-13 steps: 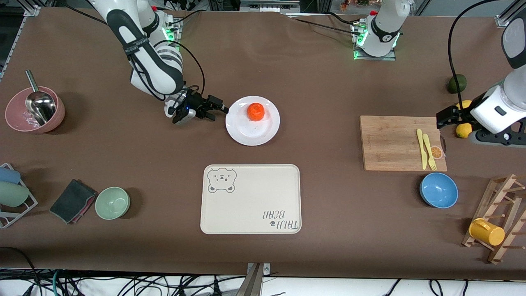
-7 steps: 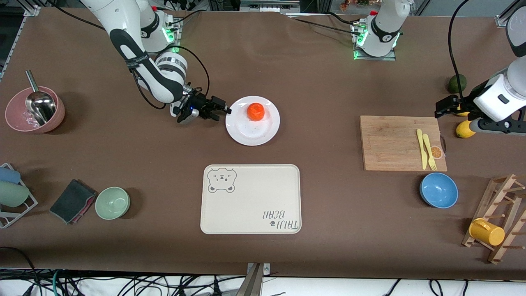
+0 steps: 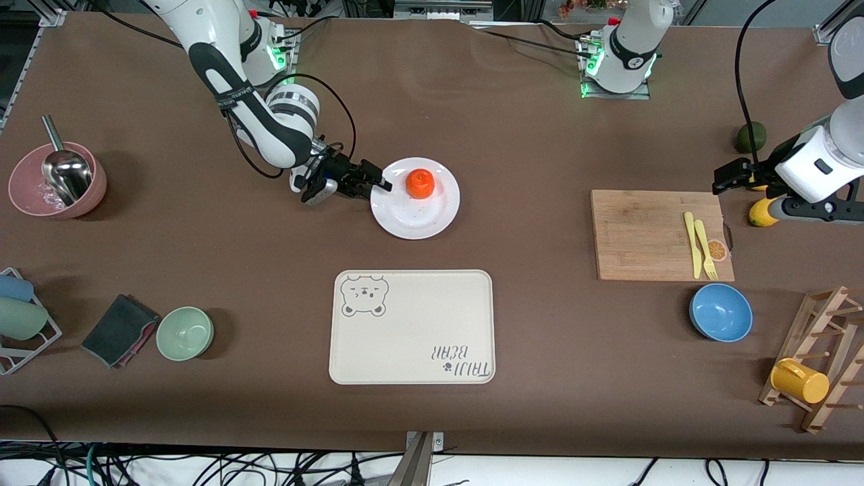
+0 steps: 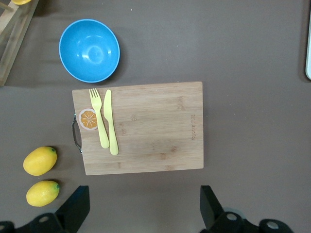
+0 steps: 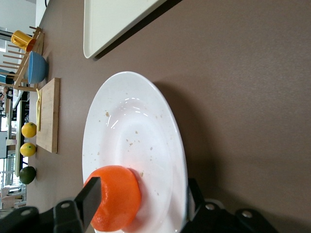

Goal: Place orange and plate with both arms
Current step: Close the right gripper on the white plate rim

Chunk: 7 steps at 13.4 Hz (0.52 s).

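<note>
A brown surface (image 3: 540, 155) seen from a high camera, with two white robot arms based along the top edge of the frame.

A little above the middle of the frame sits the white plate (image 3: 432, 212), with the orange (image 3: 420, 183) resting on its upper part. The right gripper (image 3: 374, 181) reaches in from the upper left of the frame and sits low at the plate's rim, on the side toward the right arm's end. In the right wrist view its fingers (image 5: 87, 201) stand apart, one above the rim close to the orange (image 5: 114, 199) and the other beneath the rim of the plate (image 5: 146, 145); they straddle the edge without yet clamping it.

The left gripper (image 3: 732, 181) waits at the far right of the frame, over the upper edge of the wooden cutting board (image 3: 648, 236), its fingers (image 4: 73, 208) spread wide and empty.

On the board lie a yellow fork and knife (image 3: 700, 244). A blue bowl (image 3: 720, 312) sits below the board, and two lemons (image 4: 41, 174) and a dark green fruit (image 3: 750, 137) lie above and to its right. A beige bear-print tray (image 3: 412, 327) lies in the lower middle of the frame, nearer the camera than the plate.
</note>
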Each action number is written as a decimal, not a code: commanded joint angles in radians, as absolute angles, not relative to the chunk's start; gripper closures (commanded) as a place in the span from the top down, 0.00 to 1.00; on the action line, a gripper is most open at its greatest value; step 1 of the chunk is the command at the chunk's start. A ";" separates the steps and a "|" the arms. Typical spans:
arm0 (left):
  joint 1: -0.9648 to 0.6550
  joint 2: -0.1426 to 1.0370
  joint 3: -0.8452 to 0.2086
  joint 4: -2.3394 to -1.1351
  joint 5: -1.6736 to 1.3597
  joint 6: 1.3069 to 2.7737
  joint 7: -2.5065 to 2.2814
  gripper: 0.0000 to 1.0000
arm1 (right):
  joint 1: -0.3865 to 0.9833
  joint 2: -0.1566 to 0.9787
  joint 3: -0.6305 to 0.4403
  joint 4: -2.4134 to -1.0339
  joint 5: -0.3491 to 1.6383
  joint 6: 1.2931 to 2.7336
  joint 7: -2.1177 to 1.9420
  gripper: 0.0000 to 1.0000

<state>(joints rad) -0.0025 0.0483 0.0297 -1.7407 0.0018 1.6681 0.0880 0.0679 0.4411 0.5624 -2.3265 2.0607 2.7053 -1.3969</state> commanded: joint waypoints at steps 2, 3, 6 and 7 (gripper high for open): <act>0.000 0.043 0.035 -1.730 -0.014 1.664 0.112 1.00 | 0.066 0.471 0.571 -2.304 2.086 2.732 -1.427 0.71; 0.000 0.046 0.035 -1.726 -0.014 1.664 0.113 1.00 | 0.066 0.480 0.571 -2.304 2.089 2.732 -1.443 0.64; -0.002 0.058 0.035 -1.717 -0.008 1.664 0.110 1.00 | 0.066 0.505 0.569 -2.304 2.117 2.732 -1.505 0.49; -0.003 0.058 0.035 -1.704 -0.008 1.660 0.106 1.00 | 0.064 0.509 0.569 -2.303 2.124 2.732 -1.525 0.45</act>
